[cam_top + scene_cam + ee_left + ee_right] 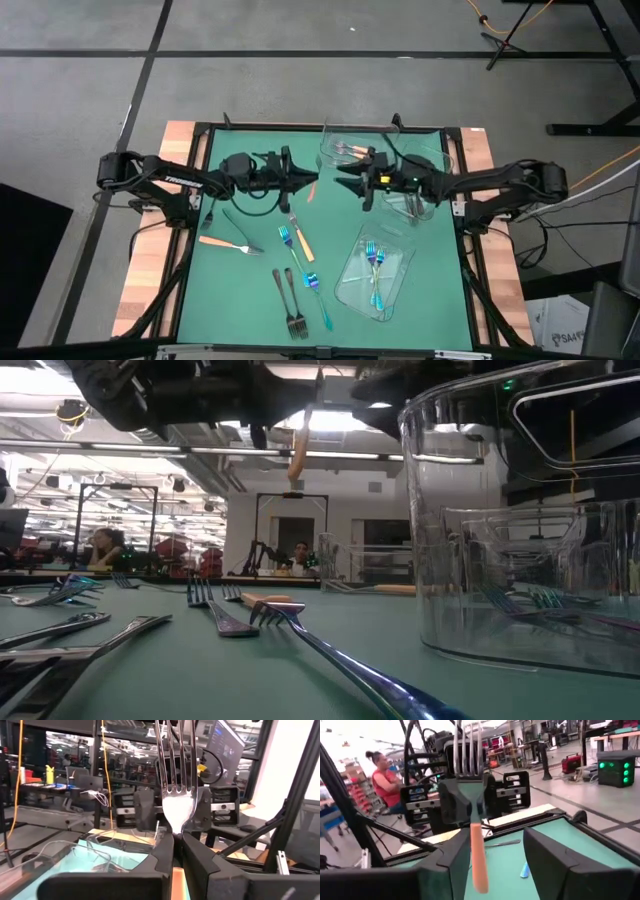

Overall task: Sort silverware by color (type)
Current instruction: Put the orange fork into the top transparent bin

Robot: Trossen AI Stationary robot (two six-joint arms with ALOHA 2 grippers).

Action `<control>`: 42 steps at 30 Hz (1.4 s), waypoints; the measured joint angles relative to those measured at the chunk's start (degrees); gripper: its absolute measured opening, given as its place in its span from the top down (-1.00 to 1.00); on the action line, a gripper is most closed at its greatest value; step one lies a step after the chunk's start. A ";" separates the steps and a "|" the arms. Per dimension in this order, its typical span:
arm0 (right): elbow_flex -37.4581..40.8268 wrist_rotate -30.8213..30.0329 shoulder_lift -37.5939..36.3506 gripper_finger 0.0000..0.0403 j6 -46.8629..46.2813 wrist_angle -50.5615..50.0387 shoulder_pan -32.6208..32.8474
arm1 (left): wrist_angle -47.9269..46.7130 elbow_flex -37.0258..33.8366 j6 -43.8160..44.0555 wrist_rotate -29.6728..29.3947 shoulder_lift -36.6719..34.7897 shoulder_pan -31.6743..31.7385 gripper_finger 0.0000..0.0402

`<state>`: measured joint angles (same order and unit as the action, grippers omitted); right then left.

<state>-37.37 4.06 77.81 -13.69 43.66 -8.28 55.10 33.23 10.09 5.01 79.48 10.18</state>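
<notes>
Above the middle of the green mat [250, 290], my left gripper [305, 187] is shut on an orange-handled fork [312, 190]. Its silver head [179, 805] stands tines up, and its orange handle [479, 862] hangs down. My right gripper [340, 183] faces it from the right, open. In the right wrist view its fingers [447, 870] stand on either side of the handle, while the high view shows them apart from it. More silverware lies flat on the mat: orange-handled [225, 243], dark [290, 300] and blue-teal [318, 295] forks. My left gripper pinches the fork's neck [178, 831], where the silver head meets the orange handle, between its two fingers. The fingers come in about level from the table's left and lie across the fork. The fork stands upright, tines up, handle hanging below the fingers, clear of the mat.
A clear tray [350, 285] at the near right holds blue-teal forks [374, 262]. A clear container [330, 150] at the far middle holds orange-handled forks. A further clear container [415, 208] sits under my right arm. People sit in the room beyond the table.
</notes>
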 joint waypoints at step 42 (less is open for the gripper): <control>-17.80 27.70 15.05 0.20 11.19 -9.42 0.05 | 5.83 -0.02 -3.26 12.53 0.00 -1.74 0.89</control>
<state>-55.18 31.76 92.86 -2.50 34.24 -8.23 60.93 33.21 6.83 17.54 79.48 8.45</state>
